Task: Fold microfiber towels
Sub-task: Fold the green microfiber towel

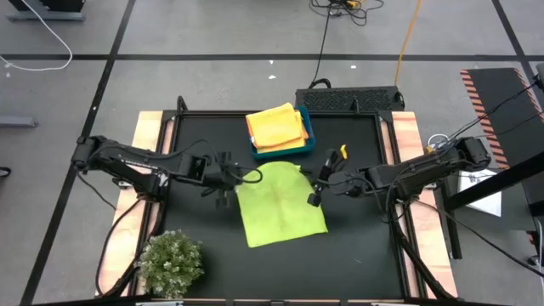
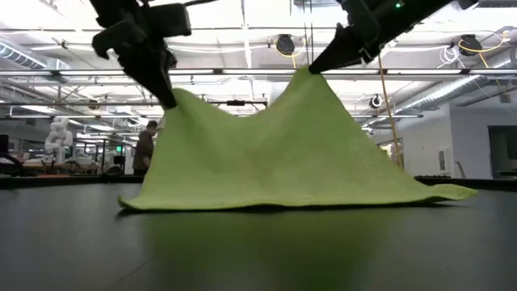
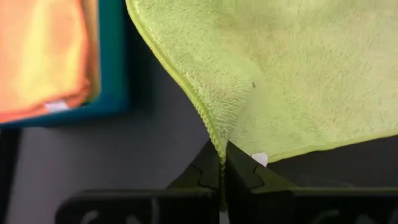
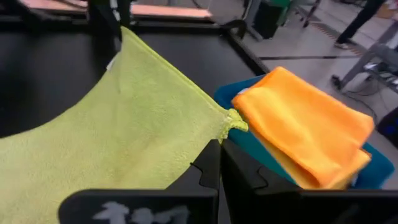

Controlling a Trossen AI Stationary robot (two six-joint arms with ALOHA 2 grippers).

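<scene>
A lime green microfiber towel [image 1: 279,208] is spread at the table's middle. Its near edge [image 2: 283,202] lies on the table, while its two far corners are raised, so it sags between them like a tent. My left gripper [image 1: 253,177] is shut on the far left corner and my right gripper [image 1: 313,185] on the far right corner. Folded yellow and orange towels [image 1: 276,126] lie in a blue bin [image 1: 308,127] behind it. My left gripper pinches the towel's far left corner [image 3: 219,142] between its two fingers, slanting down from the table's left. The corner is lifted clear and the cloth runs from it down to the table. A white tag [image 3: 259,158] shows beside the fingers. My right gripper pinches the far right corner [image 4: 231,124], bunched into a small knot, between its two fingertips. It comes from the table's right, close to level. That corner stands highest [image 2: 307,73], and the top edge dips toward the other gripper.
The blue bin [image 4: 245,146] with the orange towel [image 4: 305,124] stands close behind my right gripper. A small bushy plant [image 1: 170,262] sits at the near left corner. Bare black table lies in front of the towel. A person [image 2: 145,149] stands in the room beyond.
</scene>
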